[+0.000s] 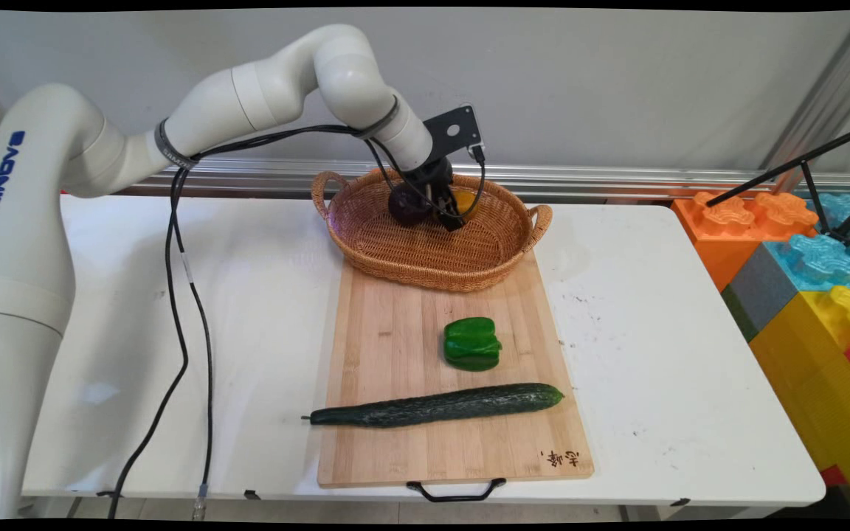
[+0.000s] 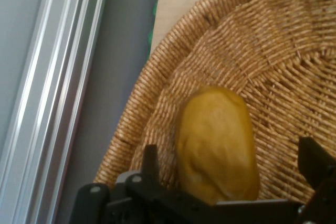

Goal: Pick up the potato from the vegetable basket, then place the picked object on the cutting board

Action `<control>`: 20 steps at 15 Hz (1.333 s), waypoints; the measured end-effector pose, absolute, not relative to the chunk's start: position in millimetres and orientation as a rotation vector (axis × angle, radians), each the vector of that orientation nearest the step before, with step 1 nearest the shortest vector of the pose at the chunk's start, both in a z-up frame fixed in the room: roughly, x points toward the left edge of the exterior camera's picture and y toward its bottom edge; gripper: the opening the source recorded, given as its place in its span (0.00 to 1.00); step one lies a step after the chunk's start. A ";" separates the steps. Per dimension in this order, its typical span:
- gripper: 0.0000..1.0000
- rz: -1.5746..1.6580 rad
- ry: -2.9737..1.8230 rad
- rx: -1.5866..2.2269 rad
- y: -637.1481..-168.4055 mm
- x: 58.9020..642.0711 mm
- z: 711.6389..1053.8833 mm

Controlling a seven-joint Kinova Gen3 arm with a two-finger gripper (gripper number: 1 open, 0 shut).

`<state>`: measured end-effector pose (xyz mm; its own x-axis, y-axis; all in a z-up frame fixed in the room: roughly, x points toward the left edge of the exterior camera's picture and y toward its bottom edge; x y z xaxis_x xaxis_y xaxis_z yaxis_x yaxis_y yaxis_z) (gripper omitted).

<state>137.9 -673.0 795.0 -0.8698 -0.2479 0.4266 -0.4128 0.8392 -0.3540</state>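
My gripper (image 1: 450, 214) reaches down into a woven wicker basket (image 1: 425, 279) at the back of the table. In the hand view its fingers (image 2: 151, 157) stand open on either side of a yellow oval fruit (image 2: 218, 145), with gaps on both sides. The fruit lies on the basket floor close to the wall (image 2: 157, 77). From the main view only a sliver of the yellow fruit (image 1: 467, 200) shows behind the gripper. A dark purple round thing (image 1: 406, 206) sits in the basket just left of the gripper.
A bamboo cutting board (image 1: 395, 332) lies in front of the basket, its far end under it. A green bell pepper (image 1: 472, 344) and a long cucumber (image 1: 436, 405) rest on it. Big coloured toy blocks (image 1: 801, 265) and a black stand (image 1: 816, 184) are at the right.
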 end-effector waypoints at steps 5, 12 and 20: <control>0.00 0.645 -2.628 0.509 -673.7 137.6 787.8; 0.00 0.694 -2.590 0.530 -649.2 137.1 800.9; 0.00 0.656 -2.520 0.533 -586.1 122.5 871.4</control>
<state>122.5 -586.1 871.4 -0.8093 -0.2437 0.5345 -0.4735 0.8092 -0.3479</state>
